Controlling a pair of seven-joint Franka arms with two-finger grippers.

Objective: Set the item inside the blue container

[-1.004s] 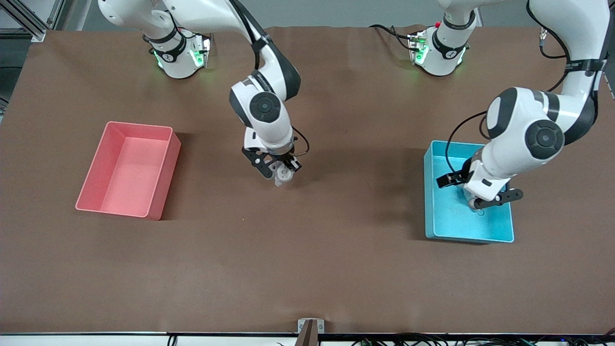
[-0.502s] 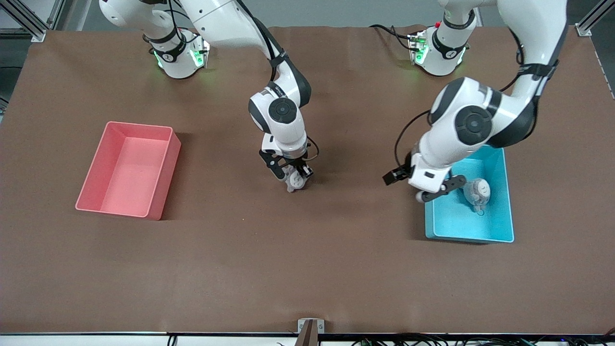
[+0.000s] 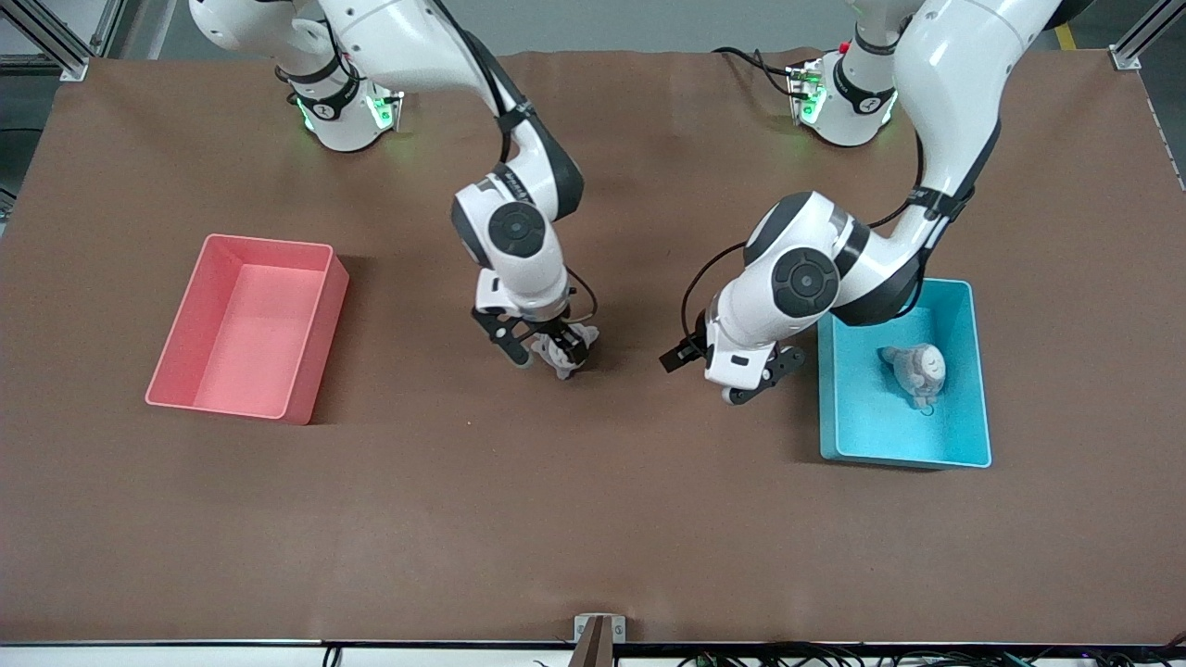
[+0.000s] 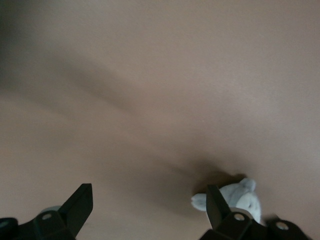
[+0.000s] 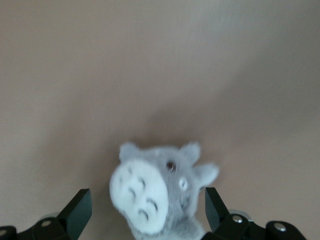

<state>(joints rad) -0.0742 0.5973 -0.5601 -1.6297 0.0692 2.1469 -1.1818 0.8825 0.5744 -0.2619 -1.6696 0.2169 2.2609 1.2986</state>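
The blue container stands toward the left arm's end of the table. A grey and white plush toy lies inside it. A second grey plush toy lies on the brown mat near the table's middle. My right gripper is above this toy, open. My left gripper is open and holds nothing, over the mat between the container and the second toy. In the left wrist view the second toy shows partly past one finger.
A pink bin of the same size stands toward the right arm's end of the table, with nothing in it. A small metal bracket sits at the table edge nearest the camera.
My left gripper has come out of the blue container, leaving the plush toy there, and moved toward the table's middle. My right gripper shifted slightly above the second toy.
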